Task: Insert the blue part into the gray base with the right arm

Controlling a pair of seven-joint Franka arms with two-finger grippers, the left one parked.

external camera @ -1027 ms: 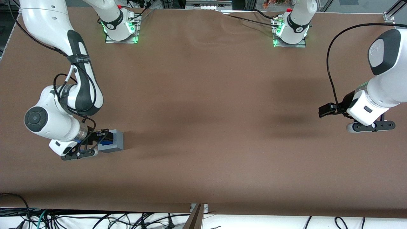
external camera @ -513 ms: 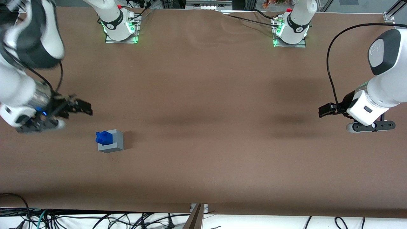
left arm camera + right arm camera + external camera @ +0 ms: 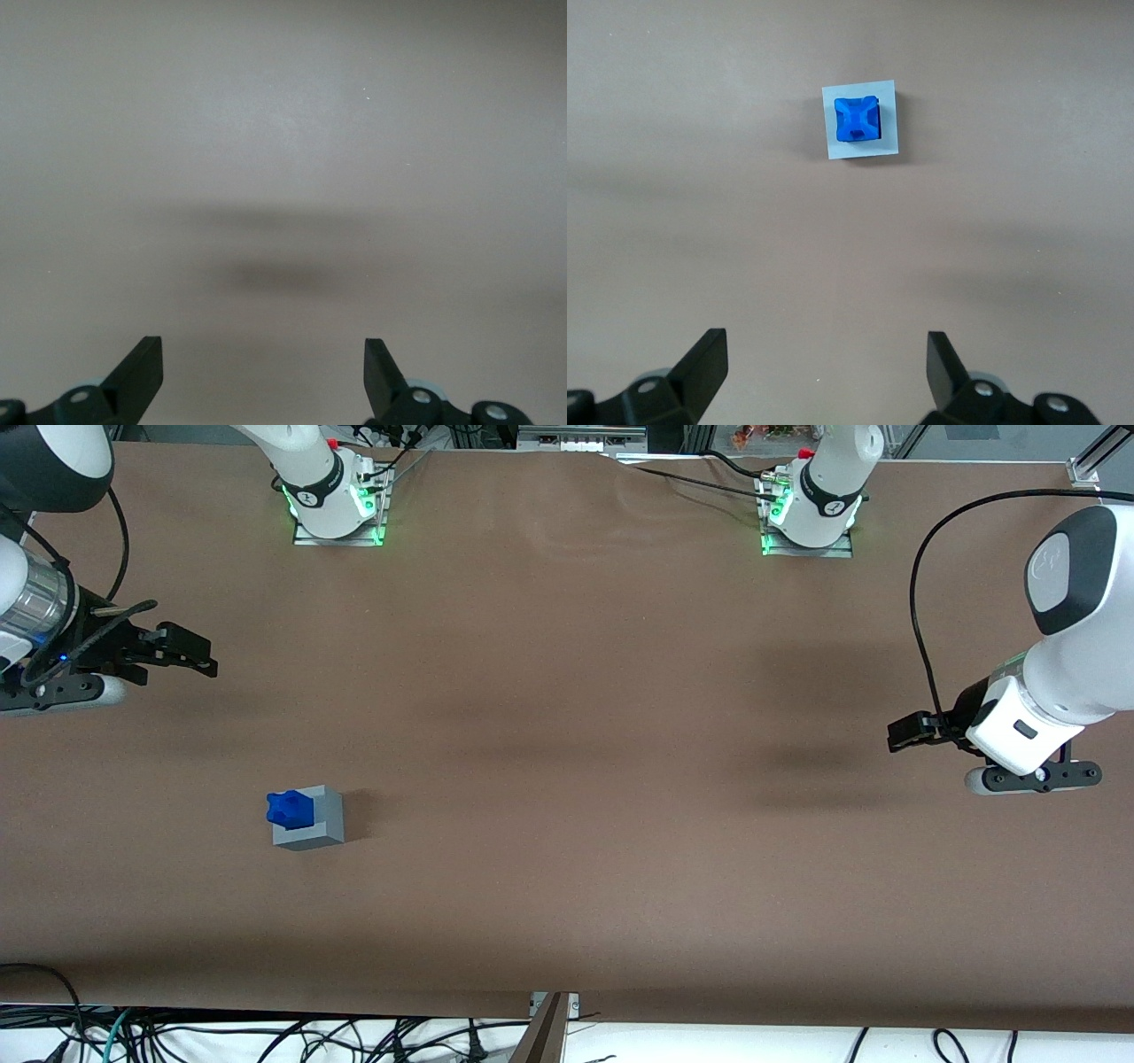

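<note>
The blue part point(image 3: 290, 808) sits in the recess of the gray base point(image 3: 321, 821) on the brown table, its bumpy top standing above the gray rim. The wrist view looks down on the same pair, blue part point(image 3: 857, 119) inside the gray base point(image 3: 889, 124). My right gripper point(image 3: 193, 654) is raised and drawn back toward the working arm's end of the table, farther from the front camera than the base. It is open, and there is only bare table between its fingers point(image 3: 709, 359).
The table is covered with a brown cloth point(image 3: 567, 779). Two arm mounts with green lights point(image 3: 337, 505) point(image 3: 808, 514) stand along the table edge farthest from the front camera. Cables hang below the near edge point(image 3: 266, 1036).
My gripper let go of the blue part, left it seated in the gray base, and rose away toward the working arm's end of the table. The part and base have not moved.
</note>
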